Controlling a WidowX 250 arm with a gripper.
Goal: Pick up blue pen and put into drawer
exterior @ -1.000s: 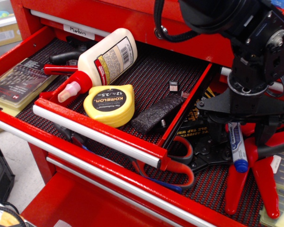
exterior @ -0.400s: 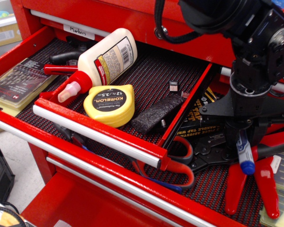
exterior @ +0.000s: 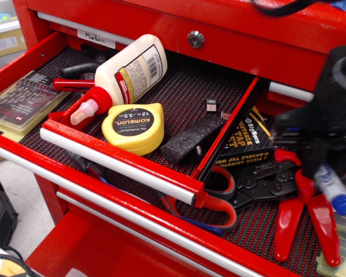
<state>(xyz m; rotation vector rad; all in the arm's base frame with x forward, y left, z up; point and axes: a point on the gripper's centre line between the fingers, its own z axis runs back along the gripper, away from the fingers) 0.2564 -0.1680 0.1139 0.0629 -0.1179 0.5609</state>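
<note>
1. Observation.image entry: gripper [exterior: 326, 164], blurred at the right edge, sits higher and further right than a second ago, apparently clamped on the blue pen [exterior: 333, 187].
2. Blue pen: off the tools where it lay, now hanging cap-down above the red pliers [exterior: 300, 216].
3. Meaning: pickup looks done; carry left to the drawer [exterior: 118, 154] remains.
4. Drawer contents: one glue bottle [exterior: 127, 72], one yellow tape measure [exterior: 132, 127], one black block [exterior: 190, 138].
5. Pens counted: one.

Tape measure [exterior: 133, 127] in drawer [exterior: 118, 160]
</note>
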